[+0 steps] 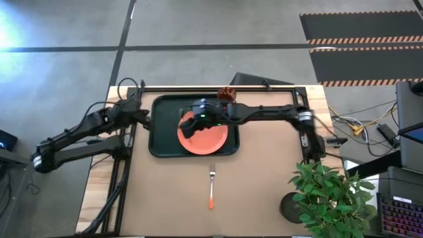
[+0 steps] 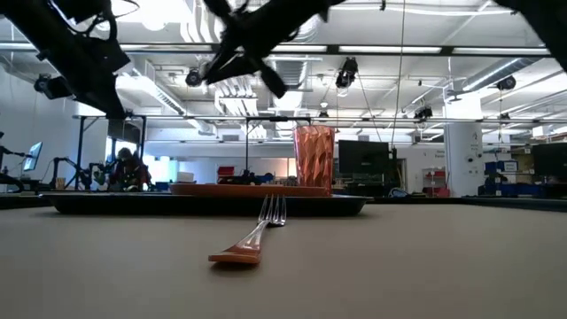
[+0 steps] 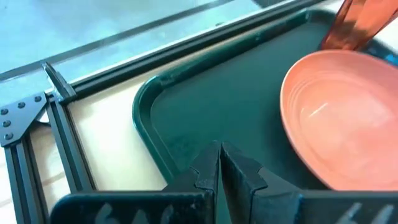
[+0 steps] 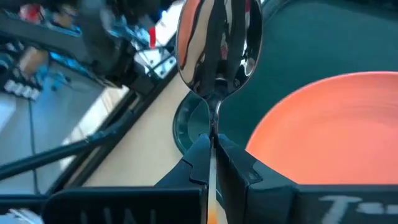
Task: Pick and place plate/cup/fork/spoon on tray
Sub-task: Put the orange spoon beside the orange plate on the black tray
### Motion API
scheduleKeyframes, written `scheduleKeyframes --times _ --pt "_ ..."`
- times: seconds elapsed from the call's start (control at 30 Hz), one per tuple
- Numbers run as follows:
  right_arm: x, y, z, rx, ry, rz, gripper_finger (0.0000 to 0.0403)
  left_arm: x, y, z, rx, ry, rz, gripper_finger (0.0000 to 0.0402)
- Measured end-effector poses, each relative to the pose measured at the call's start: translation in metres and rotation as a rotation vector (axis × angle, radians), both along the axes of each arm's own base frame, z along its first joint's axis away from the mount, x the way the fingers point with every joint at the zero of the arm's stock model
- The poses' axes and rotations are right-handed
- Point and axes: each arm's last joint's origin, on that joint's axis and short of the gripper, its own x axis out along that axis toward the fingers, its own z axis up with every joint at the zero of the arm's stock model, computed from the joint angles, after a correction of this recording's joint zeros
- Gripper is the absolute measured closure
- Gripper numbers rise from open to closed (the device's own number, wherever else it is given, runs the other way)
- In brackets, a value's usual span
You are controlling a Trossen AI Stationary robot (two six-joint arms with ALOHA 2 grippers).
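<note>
Gripping the spoon (image 4: 219, 46) in the right claw (image 4: 211, 146) above the tray (image 1: 162, 132) beside the plate (image 1: 206, 137), left claw (image 3: 221, 163) pinched empty at tray's edge.

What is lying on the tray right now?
On the tray lies the coral plate. The right gripper, shut on the spoon, hangs above it and covers part of the plate's rim. The cup stands on the back part of the tray; the fork lies before it.
</note>
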Motion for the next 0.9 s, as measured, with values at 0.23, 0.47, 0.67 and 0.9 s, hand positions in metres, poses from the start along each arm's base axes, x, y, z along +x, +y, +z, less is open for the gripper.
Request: scheduleKeyframes --times 0.23,0.47,0.67,0.9 --pt "0.051 -0.005 -0.008 -0.009 -0.003 0.01 0.0394 -0.002 -0.001 0.001 0.006 -0.014 -0.003 0.0402" --pt "0.068 -0.009 -0.039 0.087 -0.027 -0.032 0.0394 -0.003 -0.002 0.002 0.009 -0.021 -0.004 0.0402" --pt "0.068 -0.011 -0.047 0.078 -0.01 -0.096 0.0394 -0.003 -0.002 0.002 0.009 -0.022 -0.008 0.0402" --pt "0.072 -0.014 -0.056 0.079 -0.065 -0.159 0.0394 -0.002 -0.001 0.001 0.004 -0.018 -0.01 0.0402"
